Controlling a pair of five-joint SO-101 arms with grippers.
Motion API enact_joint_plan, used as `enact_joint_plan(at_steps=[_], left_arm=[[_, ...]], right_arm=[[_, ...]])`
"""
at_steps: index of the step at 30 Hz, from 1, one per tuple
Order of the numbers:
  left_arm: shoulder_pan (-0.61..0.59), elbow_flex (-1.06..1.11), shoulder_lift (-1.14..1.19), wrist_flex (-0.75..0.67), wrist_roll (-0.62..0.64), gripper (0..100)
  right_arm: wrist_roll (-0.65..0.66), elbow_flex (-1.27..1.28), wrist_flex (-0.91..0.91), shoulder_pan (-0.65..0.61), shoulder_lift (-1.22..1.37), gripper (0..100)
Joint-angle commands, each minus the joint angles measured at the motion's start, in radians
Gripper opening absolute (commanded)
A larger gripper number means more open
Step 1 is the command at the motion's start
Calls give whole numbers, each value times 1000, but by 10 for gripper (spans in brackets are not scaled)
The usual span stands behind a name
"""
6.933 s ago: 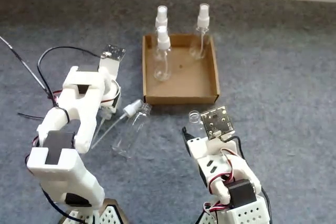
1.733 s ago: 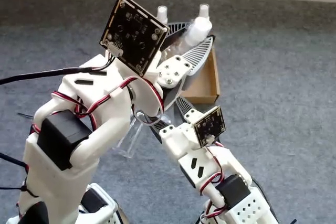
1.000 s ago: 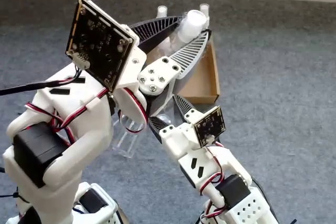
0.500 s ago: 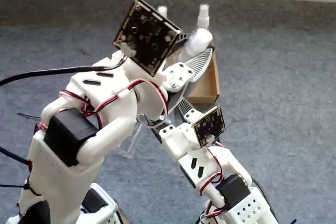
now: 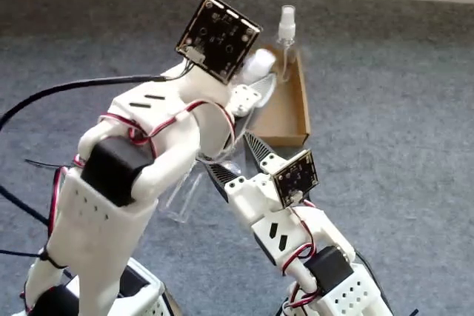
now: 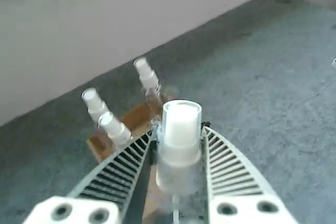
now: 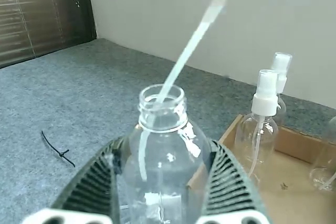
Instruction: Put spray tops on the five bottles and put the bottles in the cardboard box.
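My left gripper (image 6: 178, 132) is shut on a white spray top (image 6: 180, 140), held up over the near side of the cardboard box (image 5: 292, 112). The top's thin tube (image 7: 178, 61) runs down into the open neck of a clear bottle (image 7: 163, 150). My right gripper (image 7: 164, 153) is shut on that bottle, upright, just in front of the box. The left gripper (image 5: 258, 79) and spray top (image 5: 255, 63) sit above the right gripper (image 5: 231, 159). Three capped bottles (image 6: 113, 124) stand in the box. Another clear bottle (image 5: 181, 194) lies on the carpet, partly hidden by the left arm.
Grey carpet covers the table. A black cable tie (image 7: 58, 148) lies on it to the left of the held bottle. Black cables (image 5: 44, 101) trail at the left. The left arm's body (image 5: 141, 168) hides most of the box.
The left arm has swung the spray top up and closer over the box's front, and its tube now enters the held bottle. The right arm has moved up too.
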Motion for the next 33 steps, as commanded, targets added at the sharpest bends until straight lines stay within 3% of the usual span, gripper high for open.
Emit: enact_joint_plan(at_steps=[1,7,10,14,23,33], left_arm=[[-73,216,-159,-12,-2,42],[-51,581,-475,-132,-127,43],[-54,679,-545,-157,-169,89],[-74,670,-559,-143,-167,171],[-84,352,-550,-12,-167,171],[-116,334,-374,-35,-173,171]], right_arm=[[11,-5,2,10,-4,4],[14,-5,2,10,-4,4],[14,-5,2,10,-4,4],[14,-5,2,10,-4,4],[15,42,-2,10,-4,4],[17,44,-2,10,-5,4]])
